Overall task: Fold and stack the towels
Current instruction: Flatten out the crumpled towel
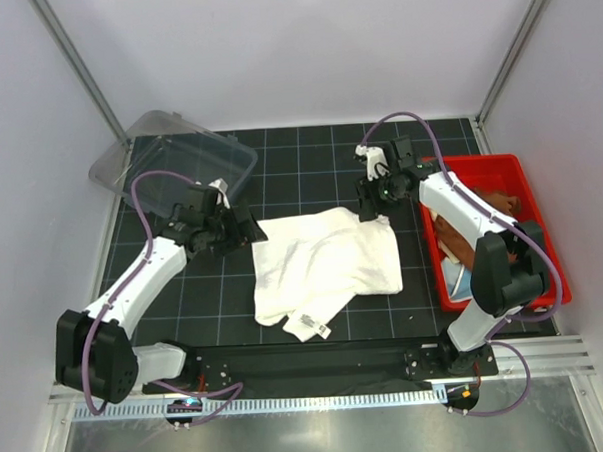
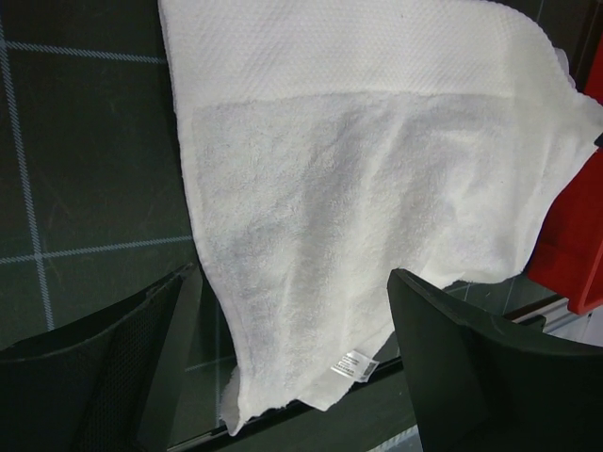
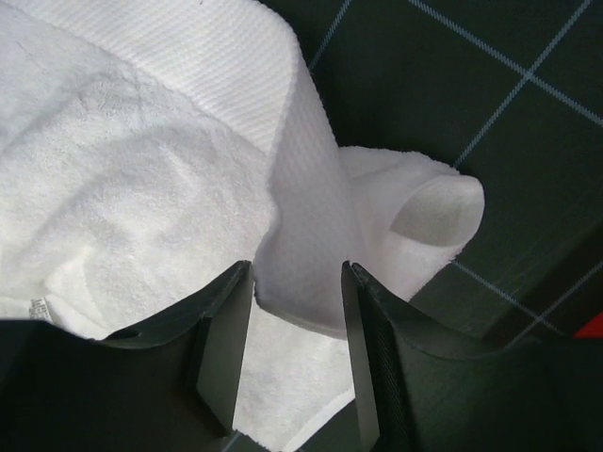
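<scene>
Towel (image 1: 323, 260), cream-white terry, crumpled at centre of black gridded table (image 1: 308, 156); right gripper (image 3: 297, 268) closes on raised fold at far-right corner; left gripper (image 2: 292, 273) spread wide beside far-left corner, empty. Risk: one-sided pull bunches it, thin pinch slips.

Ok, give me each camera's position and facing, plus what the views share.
Top external: above and behind the bases, looking down on the mat; left arm and right arm show.
Left wrist: on the left arm, facing the white towel past its open left gripper.
Right wrist: on the right arm, looking down at the right gripper closing on a towel fold.
Shared: all three see the towel.
</scene>
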Controlling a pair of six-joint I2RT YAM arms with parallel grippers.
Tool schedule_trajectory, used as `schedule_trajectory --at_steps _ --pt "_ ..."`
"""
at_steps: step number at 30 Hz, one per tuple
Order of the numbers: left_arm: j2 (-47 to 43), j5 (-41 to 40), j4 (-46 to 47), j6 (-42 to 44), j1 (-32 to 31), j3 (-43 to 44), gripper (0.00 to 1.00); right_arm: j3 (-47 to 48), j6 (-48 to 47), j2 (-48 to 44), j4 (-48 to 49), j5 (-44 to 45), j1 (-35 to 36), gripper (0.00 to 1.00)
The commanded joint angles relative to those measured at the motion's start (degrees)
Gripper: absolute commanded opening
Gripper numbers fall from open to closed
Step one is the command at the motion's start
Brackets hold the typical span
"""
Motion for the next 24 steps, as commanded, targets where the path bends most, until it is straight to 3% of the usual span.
schedule_trajectory --at_steps 1,3,4,6,7,18,24 --pt "1.2 1.57 1.85 1.45 0.22 2.36 0.84 0.64 -2.4 -0.53 2.21 2.64 -0.19 0.49" --pt "2.52 1.14 2.46 2.07 0.3 3.06 0.84 0.47 -1.26 -0.44 3.36 3.25 -0.1 0.35" --pt "3.48 -0.35 2.64 2.24 0.22 3.67 0.84 0.29 -0.47 -0.26 5.37 3.69 -0.45 0.19" --pt "7.87 -2.2 2.03 2.86 0.22 6.56 0.84 -0.15 2.24 0.09 6.96 4.74 -1.15 0.04" --pt "9.45 -3.16 0.81 3.38 0.22 8.05 0.84 -0.24 3.31 0.44 8.19 5.01 -2.28 0.01" --pt "30.72 -14.75 -1.31 6.81 0.39 20.37 0.79 1.26 7.62 4.04 8.9 2.73 -6.34 0.01" --pt "36.97 -11.28 -0.17 6.12 0.92 23.27 0.74 0.73 7.27 2.82 9.69 2.29 -6.43 0.01"
